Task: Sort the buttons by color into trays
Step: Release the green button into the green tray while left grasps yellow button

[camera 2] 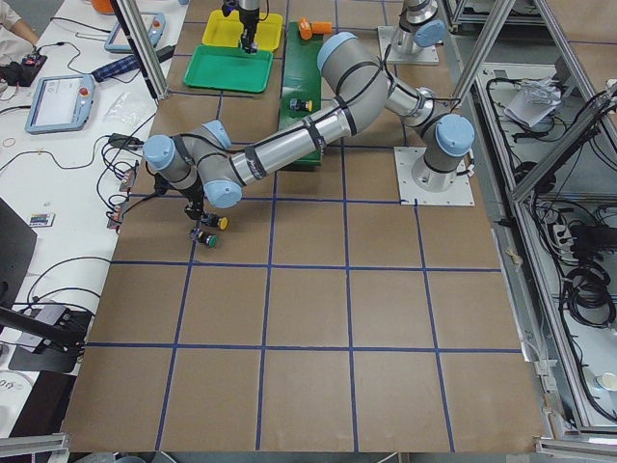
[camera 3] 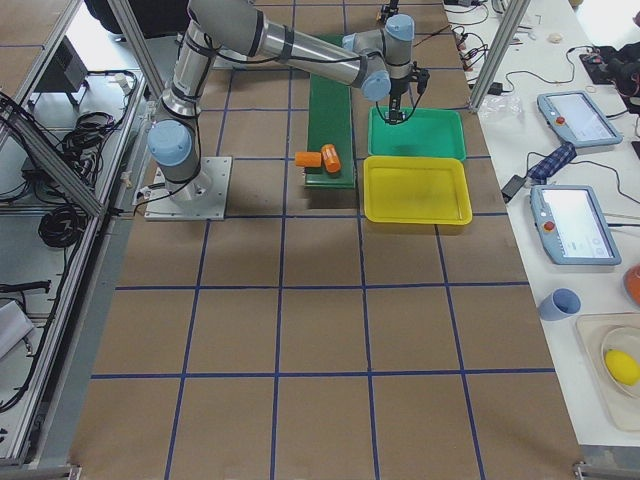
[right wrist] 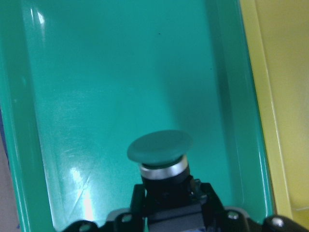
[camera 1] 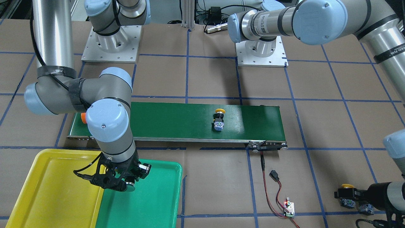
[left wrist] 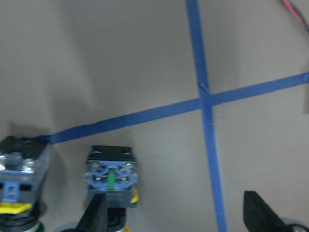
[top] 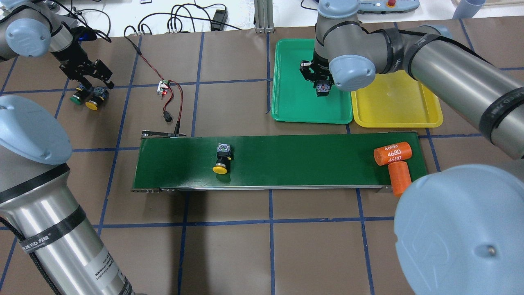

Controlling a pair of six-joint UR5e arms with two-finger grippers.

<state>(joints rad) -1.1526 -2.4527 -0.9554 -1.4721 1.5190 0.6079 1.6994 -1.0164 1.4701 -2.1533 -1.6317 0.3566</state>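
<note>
right end effector [top: 323,87] clamps green mushroom-cap button [right wrist: 159,146], silver collar.

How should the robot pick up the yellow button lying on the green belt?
Probably by its black middle, coming straight down from above. The yellow button lies on its side across the conveyor belt, wide cap toward the robot and grey-blue block away from it. The narrower body between them leaves room for fingers to close from either side.

Two fixed cameras look steeply down on the conveyor belt [top: 286,164] from opposite long sides; two distant ones sight along it from each end. Wrist cameras hang close, one above the green tray [right wrist: 120,72] beside it.
</note>
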